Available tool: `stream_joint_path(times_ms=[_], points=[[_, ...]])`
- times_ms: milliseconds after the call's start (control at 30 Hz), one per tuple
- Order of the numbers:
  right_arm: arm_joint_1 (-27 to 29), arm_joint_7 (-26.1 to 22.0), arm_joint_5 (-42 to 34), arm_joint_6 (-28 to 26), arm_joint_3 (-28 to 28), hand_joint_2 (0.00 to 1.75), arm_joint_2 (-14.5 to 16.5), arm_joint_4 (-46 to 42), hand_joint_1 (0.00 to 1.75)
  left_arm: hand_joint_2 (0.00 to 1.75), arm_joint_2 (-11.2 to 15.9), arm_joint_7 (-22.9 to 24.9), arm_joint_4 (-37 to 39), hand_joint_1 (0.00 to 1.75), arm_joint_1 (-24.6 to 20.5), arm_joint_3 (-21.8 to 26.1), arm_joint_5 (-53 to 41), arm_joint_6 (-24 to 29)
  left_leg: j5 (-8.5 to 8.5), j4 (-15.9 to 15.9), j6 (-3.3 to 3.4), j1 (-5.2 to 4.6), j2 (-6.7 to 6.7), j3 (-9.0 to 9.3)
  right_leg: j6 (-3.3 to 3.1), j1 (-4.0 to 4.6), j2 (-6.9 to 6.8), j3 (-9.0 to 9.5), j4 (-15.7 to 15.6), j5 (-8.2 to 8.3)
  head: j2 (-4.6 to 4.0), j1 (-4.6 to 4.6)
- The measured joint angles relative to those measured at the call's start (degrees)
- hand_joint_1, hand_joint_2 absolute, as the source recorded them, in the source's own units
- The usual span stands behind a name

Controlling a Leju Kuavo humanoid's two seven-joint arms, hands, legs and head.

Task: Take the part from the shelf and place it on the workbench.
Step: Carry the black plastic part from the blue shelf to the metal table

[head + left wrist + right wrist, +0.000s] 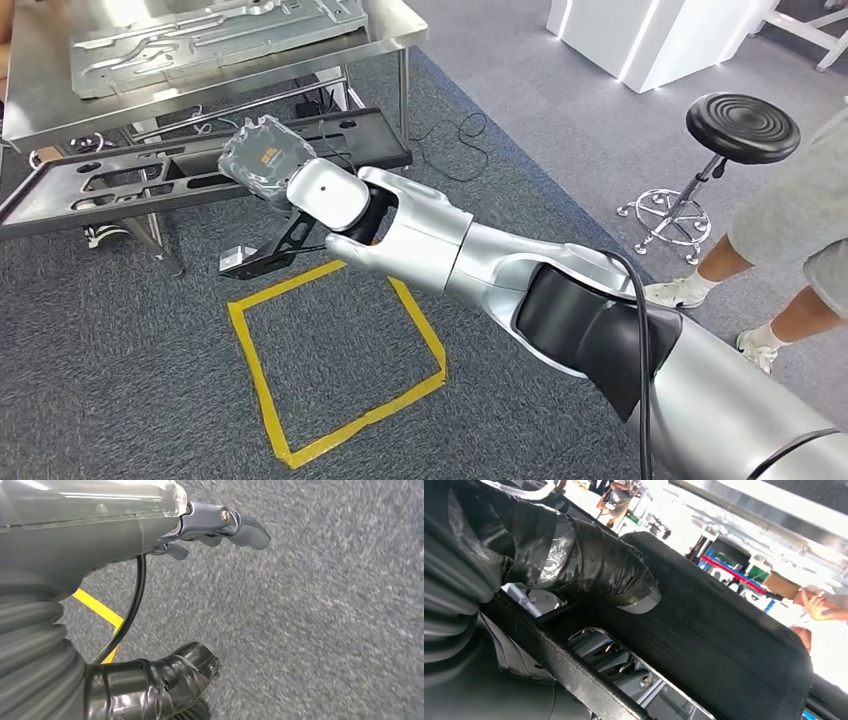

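The right hand (262, 160) is clamped on the part (120, 185), a long, flat black panel with cut-out slots. In the right wrist view its thumb (589, 567) presses on the panel's dark face while the fingers (644, 682) show through a slot from the other side, so the grip wraps one bar of the frame. The part hangs in the air in front of the metal workbench (390, 35), below its top edge, and it is not yet set down. Its long axis runs crosswise to the forearm: most of its length stretches away from the hand towards the robot's left and a short end sticks out to the right. The broad face is roughly level, tilted slightly. I judge the step in hand to be the carry to the bench. Held off-centre, the long end will want to sag, so the part should be lifted above the tabletop before going forward, kept level, and released only once it rests flat. The left hand (220, 527) hangs over the carpet holding nothing, fingers loosely apart.
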Motion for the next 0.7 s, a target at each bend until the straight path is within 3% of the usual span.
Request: stream_joint_path(times_ms=[33,167,233,300,333,367,400,433,500,533,600,700], points=[[-0.1,0.0,0.0,0.0,0.0,1.75,0.1,0.0,1.75,1.75,0.0,0.0,0.0,0.0,0.0,0.0,0.0,0.0,0.4,-1.7,0.4,-0.31,-0.08,0.68,0.12,0.03,0.02,-0.05,0.0,0.03,0.01,0.01],[-0.2,-0.1,0.0,0.1,0.2,1.75,0.2,0.1,1.75,1.75,-0.1,0.2,0.0,0.0,0.0,0.0,-0.3,0.0,0.81,-3.7,0.58,-0.12,0.02,1.48,1.2,-0.11,-0.09,-0.58,0.4,-0.29,0.01,0.01],[-0.4,-0.1,-0.1,0.1,0.2,1.75,0.2,0.2,1.75,1.75,-0.1,0.2,0.0,0.0,0.0,0.0,-0.4,0.0,1.24,-4.4,0.79,0.2,0.16,1.79,1.91,-0.33,-0.28,-2.54,4.8,-2.91,0.0,0.03],[-0.3,-0.1,-0.2,0.1,0.3,1.75,0.2,0.3,1.75,1.75,-0.1,0.3,0.0,0.0,0.0,0.0,-0.4,0.0,1.29,-4.5,0.9,0.19,0.17,1.77,2.52,-0.85,-0.4,-5.98,11.9,-6.03,0.0,0.02],[-0.2,-0.1,-0.3,0.2,0.4,1.75,0.2,0.3,1.75,1.75,-0.1,0.3,0.0,0.0,0.0,0.0,-0.4,0.0,1.27,-4.5,0.89,0.2,0.17,1.79,2.77,-1.13,-0.47,-7.19,14.3,-6.53,0.0,0.02],[-0.1,-0.2,-0.4,0.2,0.5,1.75,0.1,0.4,1.75,1.75,-0.1,0.3,0.0,0.0,0.0,0.0,-0.5,0.0,1.23,-4.4,0.85,0.2,0.17,1.83,2.97,-1.37,-0.57,-7.46,14.6,-5.94,-0.01,0.02],[0.0,-0.2,-0.4,0.2,0.6,1.75,0.1,0.5,1.75,1.75,-0.1,0.3,0.0,0.0,0.0,0.0,-0.5,0.0,1.15,-4.4,0.78,0.2,0.15,1.92,3.05,-1.55,-0.67,-6.54,12.6,-4.29,0.0,0.02],[0.0,-0.2,-0.5,0.2,0.6,1.75,0.1,0.6,1.75,1.75,-0.2,0.4,0.0,0.0,0.0,0.0,-0.5,0.0,1.02,-4.3,0.67,0.2,0.13,2.06,2.98,-1.62,-0.78,-4.67,8.7,-2.05,-0.01,0.02],[-0.1,-0.2,-0.5,0.1,0.7,1.75,0.1,0.6,1.75,1.75,-0.2,0.5,0.0,0.0,0.0,0.1,-0.5,0.1,0.77,-4.2,0.32,0.13,0.14,2.15,2.51,-1.42,-0.91,-0.95,1.3,0.67,0.0,0.01],[-0.2,-0.2,-0.5,0.1,0.7,1.75,0.1,0.6,1.75,1.75,-0.2,0.5,0.0,0.0,0.0,0.1,-0.6,0.1,0.73,-4.2,0.08,0.12,0.16,2.1,2.25,-1.24,-0.94,-0.04,-0.6,1.06,-0.01,0.01],[-0.3,-0.3,-0.6,0.1,0.8,1.75,0.1,0.6,1.75,1.75,-0.3,0.6,0.0,0.0,-0.1,0.1,-0.7,0.1,0.76,-4.3,-0.53,0.18,0.19,2.02,1.76,-0.95,-0.92,0.15,-1.4,0.96,0.0,0.02],[-0.4,-0.3,-0.6,0.1,0.8,1.75,0.1,0.7,1.75,1.75,-0.4,0.7,0.0,0.0,-0.1,0.1,-0.9,0.2,-0.65,-2.8,-1.42,0.31,0.14,1.46,0.75,-1.5,-1.0,0.94,-2.7,1.37,0.01,0.01]])
